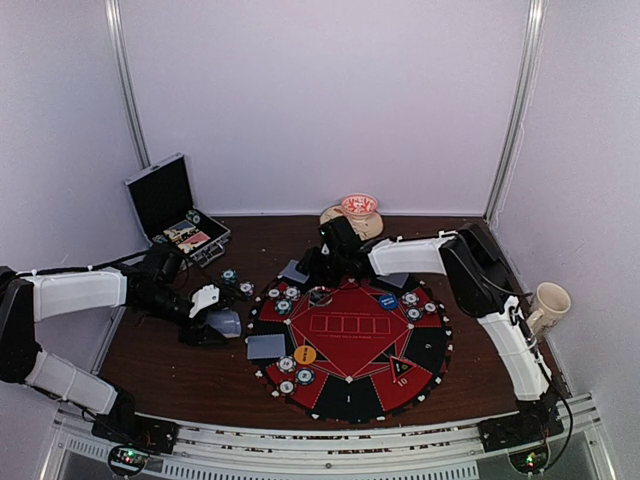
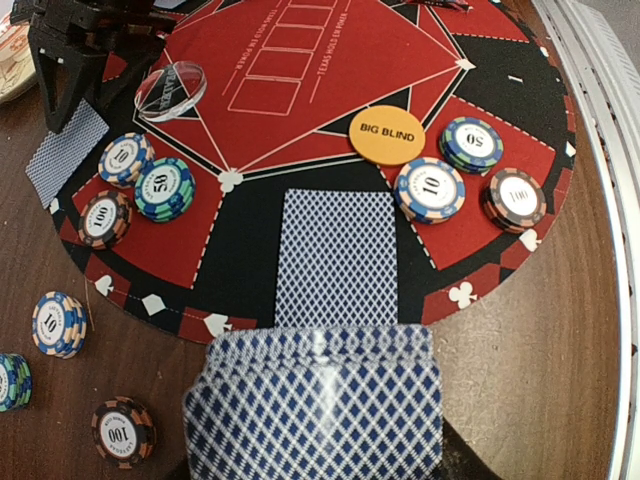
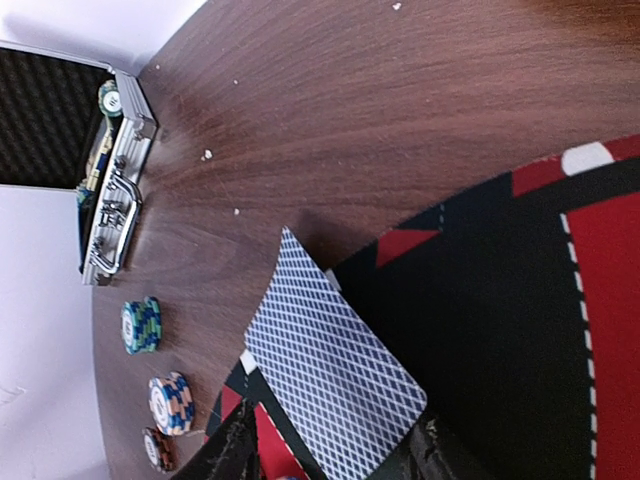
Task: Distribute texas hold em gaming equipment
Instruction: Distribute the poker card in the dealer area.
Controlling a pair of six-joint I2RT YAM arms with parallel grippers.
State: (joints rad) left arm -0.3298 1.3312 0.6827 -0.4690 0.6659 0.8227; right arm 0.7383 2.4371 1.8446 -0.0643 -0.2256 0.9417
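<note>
Beside the mat [image 1: 350, 398], my left gripper [image 1: 215, 318] clamps the deck [image 2: 315, 420]; right gripper [image 3: 330, 445], fingers apart, straddles 1 thin, probably slippery card [image 3: 335, 350]; I'd pinch its corner.

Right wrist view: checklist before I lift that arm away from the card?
1. Right gripper jaws apart: ok.
2. Card free of the fingers: cannot tell, its near end runs out of frame between them.
3. Card fully on mat: not ok, far corner lies on table.
4. Chip stacks clear of the card: ok.
5. Left gripper holding deck: ok.
</note>
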